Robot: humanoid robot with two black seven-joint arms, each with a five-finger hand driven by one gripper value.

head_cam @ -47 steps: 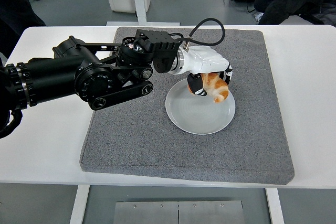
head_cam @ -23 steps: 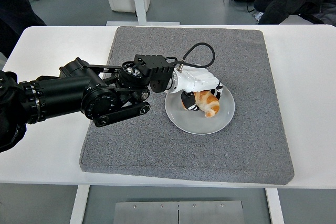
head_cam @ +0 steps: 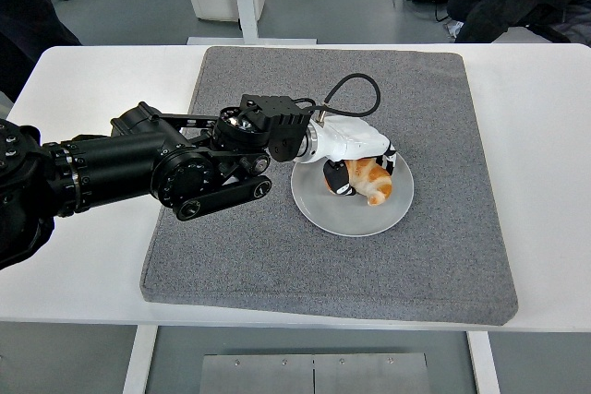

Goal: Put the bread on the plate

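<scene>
One black arm (head_cam: 138, 168) reaches in from the left across the gray mat (head_cam: 277, 237). Its white left hand (head_cam: 355, 159) has its fingers wrapped around the bread (head_cam: 374, 179). That bread sits low on the white plate (head_cam: 355, 214), in the plate's upper part.

The bread (head_cam: 372, 179) is a small golden-orange piece with paler, cream patches, curved like a croissant, lying in the upper half of the plate (head_cam: 346, 216), its lower end pointing toward about five o'clock. The mostly black fingers of the left hand (head_cam: 354, 160) are wrapped around its upper part, so that end is partly hidden. The plate is round, plain and pale grey-white, lying flat on the grey mat (head_cam: 443, 228) a little to the three o'clock side of the mat's middle.
</scene>
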